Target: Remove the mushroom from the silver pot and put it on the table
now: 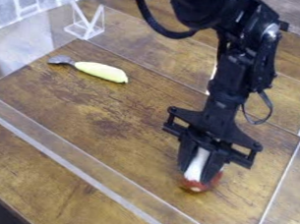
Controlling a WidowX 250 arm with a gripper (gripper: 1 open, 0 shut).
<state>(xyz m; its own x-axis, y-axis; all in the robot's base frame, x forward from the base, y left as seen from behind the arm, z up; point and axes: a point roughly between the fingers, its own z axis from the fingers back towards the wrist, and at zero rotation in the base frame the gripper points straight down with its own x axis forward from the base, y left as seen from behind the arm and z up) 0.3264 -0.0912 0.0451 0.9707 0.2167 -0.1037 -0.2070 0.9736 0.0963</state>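
Wood-plank bench (100, 110) was where we had the mushroom (198, 173), tool (201, 166) pinched narrow on its white stem, which looked light, hard plastic, kinda slippery, best held mid-stem.

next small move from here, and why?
Probably lower and open. The gripper is closed on the mushroom's white stem, cap down just above bare table. No silver pot is in view, so only the set-down seems left.
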